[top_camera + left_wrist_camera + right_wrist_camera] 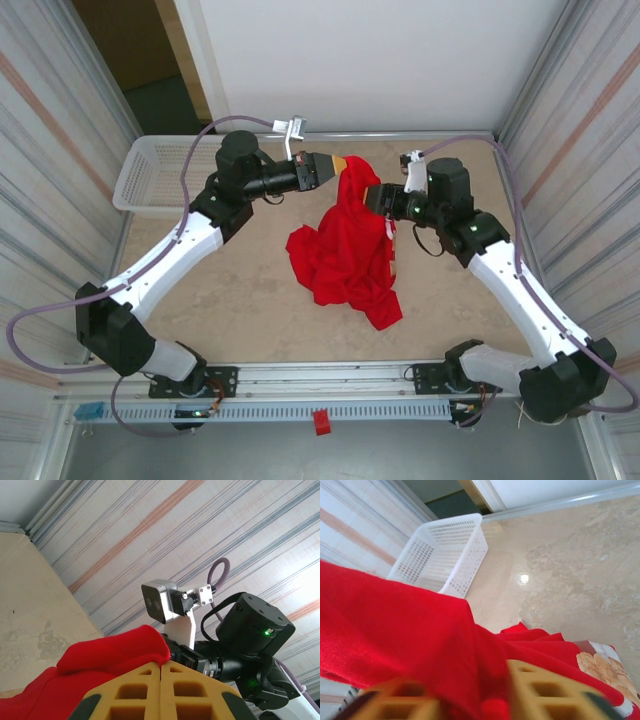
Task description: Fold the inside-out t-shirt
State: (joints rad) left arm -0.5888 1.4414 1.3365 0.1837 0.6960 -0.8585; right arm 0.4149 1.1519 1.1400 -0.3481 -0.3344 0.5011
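Left arm (170,250) and right arm (510,270) reach forward and bend inward, meeting over the far centre of the table (230,300). Left gripper (338,166): fingers together, clamped on the top edge of the t-shirt (345,255). Right gripper (372,196): fingers straddle cloth, but whether they pinch it cannot be told. Count: one t-shirt, one basket (150,175). The shirt's top is raised between the grippers. Its long axis runs far to near, the lower end slanting right.

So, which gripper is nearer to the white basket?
Left. The left gripper sits between the white basket and the red t-shirt; the right gripper is across the t-shirt, farther away.
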